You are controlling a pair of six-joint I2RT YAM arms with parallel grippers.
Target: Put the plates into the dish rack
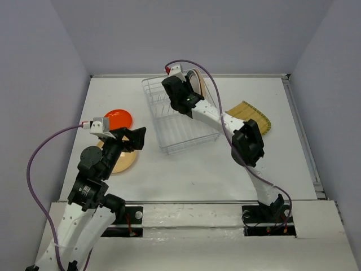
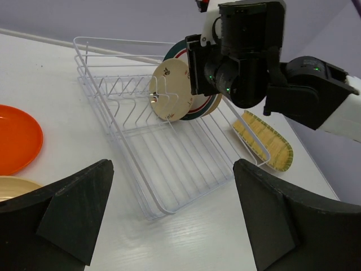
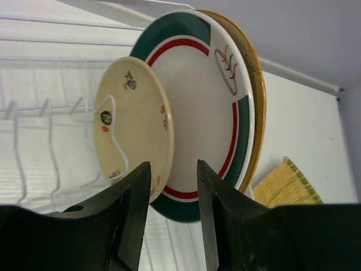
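Observation:
The white wire dish rack lies mid-table. A cream floral plate, a teal-rimmed white plate and a mustard-edged plate stand upright in its far end; they also show in the left wrist view. My right gripper hovers at these plates, open and empty, its jaws a little apart just by the floral plate's edge. The orange-red plate, the tan plate and the yellow-green striped plate lie on the table. My left gripper is wide open above the table, left of the rack.
The rack's near rows of prongs hold nothing. The right arm crosses the rack's right corner. Walls enclose the table at the back and on both sides. The striped plate lies right of the rack.

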